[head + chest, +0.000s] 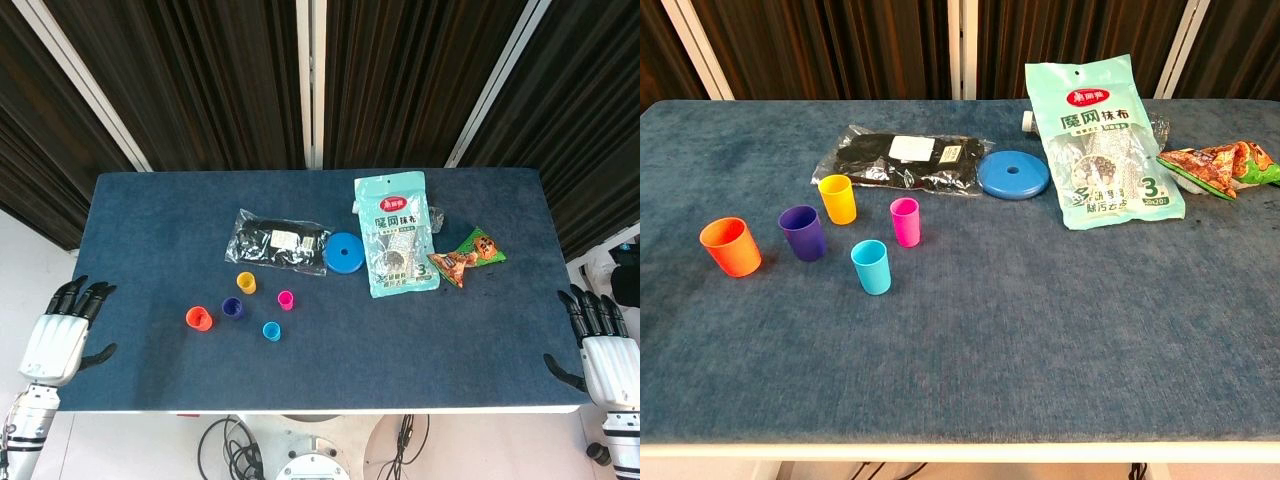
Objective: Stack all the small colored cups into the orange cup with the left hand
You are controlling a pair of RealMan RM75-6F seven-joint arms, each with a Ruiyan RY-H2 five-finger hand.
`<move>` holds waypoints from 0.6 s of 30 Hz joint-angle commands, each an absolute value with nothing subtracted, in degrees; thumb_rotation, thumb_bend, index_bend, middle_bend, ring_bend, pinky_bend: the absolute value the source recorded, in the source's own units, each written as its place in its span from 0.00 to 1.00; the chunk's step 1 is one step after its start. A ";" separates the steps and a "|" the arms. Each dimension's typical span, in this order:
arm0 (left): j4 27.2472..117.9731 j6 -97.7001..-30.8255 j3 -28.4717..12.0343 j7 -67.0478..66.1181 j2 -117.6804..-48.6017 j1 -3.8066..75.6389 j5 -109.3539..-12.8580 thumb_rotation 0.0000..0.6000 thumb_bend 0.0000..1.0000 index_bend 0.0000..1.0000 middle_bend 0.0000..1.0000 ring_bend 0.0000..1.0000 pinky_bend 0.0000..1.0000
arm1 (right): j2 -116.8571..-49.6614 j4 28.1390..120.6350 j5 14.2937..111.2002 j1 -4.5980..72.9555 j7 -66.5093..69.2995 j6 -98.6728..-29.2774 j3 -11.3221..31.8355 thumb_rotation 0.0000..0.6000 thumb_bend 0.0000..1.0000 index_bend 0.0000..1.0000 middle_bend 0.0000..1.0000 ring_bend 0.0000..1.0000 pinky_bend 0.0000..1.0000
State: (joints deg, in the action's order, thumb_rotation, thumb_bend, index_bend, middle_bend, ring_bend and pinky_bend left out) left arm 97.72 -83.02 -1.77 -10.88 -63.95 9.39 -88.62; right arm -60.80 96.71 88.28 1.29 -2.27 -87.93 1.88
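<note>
While both hands, left hand (58, 340) and right hand (608, 350), rest empty with fingers apart, five cups stand separate: orange cup (730, 246), purple cup (802, 232), yellow cup (837, 198), pink cup (905, 221), blue cup (871, 266); black packet (902, 157) lies at twelve o'clock.

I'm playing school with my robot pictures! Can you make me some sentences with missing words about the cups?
1. The cup nearest the orange cup is the ____ one.
2. The blue disc lies between the black bag and the ____ packet.
3. The left hand holds ____.
4. All the cups stand ____, none stacked.

Missing words: purple; green; nothing; apart
</note>
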 commanded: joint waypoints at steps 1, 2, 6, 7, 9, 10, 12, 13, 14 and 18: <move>97.59 -82.95 -1.47 -10.78 -63.96 9.21 -88.67 1.00 0.14 0.17 0.15 0.03 0.12 | -61.25 96.42 88.06 1.07 -2.15 -87.44 1.52 1.00 0.16 0.00 0.00 0.00 0.00; 97.51 -83.05 -1.37 -10.79 -63.99 9.11 -88.74 1.00 0.14 0.17 0.15 0.03 0.12 | -61.32 96.24 88.07 1.05 -2.22 -87.27 1.39 1.00 0.16 0.00 0.00 0.00 0.00; 97.31 -83.58 -1.27 -10.28 -64.16 8.75 -88.84 1.00 0.14 0.17 0.15 0.03 0.12 | -61.52 95.78 88.08 0.88 -1.80 -87.60 1.51 1.00 0.16 0.00 0.00 0.00 0.00; 97.30 -83.61 -1.31 -10.24 -64.18 8.76 -88.88 1.00 0.14 0.17 0.15 0.03 0.12 | -61.49 95.70 88.12 0.83 -1.66 -87.74 1.55 1.00 0.16 0.00 0.00 0.00 0.00; 97.38 -83.45 -1.43 -10.22 -64.19 8.98 -89.01 1.00 0.14 0.17 0.15 0.03 0.12 | -61.34 95.58 88.20 0.71 -1.39 -88.01 1.61 1.00 0.16 0.00 0.00 0.00 0.00; 97.43 -83.31 -1.53 -10.19 -64.19 9.14 -89.05 1.00 0.14 0.17 0.15 0.03 0.12 | -61.28 95.53 88.22 0.67 -1.23 -88.11 1.64 1.00 0.16 0.00 0.00 0.00 0.00; 97.63 -82.76 -1.92 -10.01 -64.17 9.68 -88.88 1.00 0.14 0.17 0.15 0.03 0.12 | -61.16 95.30 88.12 0.61 -0.85 -88.19 1.74 1.00 0.16 0.00 0.00 0.00 0.00; 97.78 -82.31 -2.18 -9.76 -64.16 10.06 -88.70 1.00 0.14 0.17 0.15 0.03 0.12 | -61.15 95.18 87.97 0.62 -0.70 -88.16 1.84 1.00 0.16 0.00 0.00 0.00 0.00; 98.01 -81.56 -2.45 -9.37 -64.07 10.61 -88.51 1.00 0.14 0.17 0.15 0.03 0.12 | -61.17 95.03 87.72 0.64 -0.60 -88.10 1.98 1.00 0.16 0.00 0.00 0.00 0.00; 99.82 -75.83 -3.97 -7.03 -63.27 14.92 -88.13 1.00 0.14 0.17 0.15 0.03 0.12 | -61.48 93.94 86.55 0.87 -0.40 -87.41 2.47 1.00 0.16 0.00 0.00 0.00 0.00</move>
State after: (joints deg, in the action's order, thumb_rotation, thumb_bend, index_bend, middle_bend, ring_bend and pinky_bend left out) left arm 98.60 -78.89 -2.97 -8.46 -63.73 12.43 -88.43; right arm -61.37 94.17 86.74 0.79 -0.50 -87.57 2.32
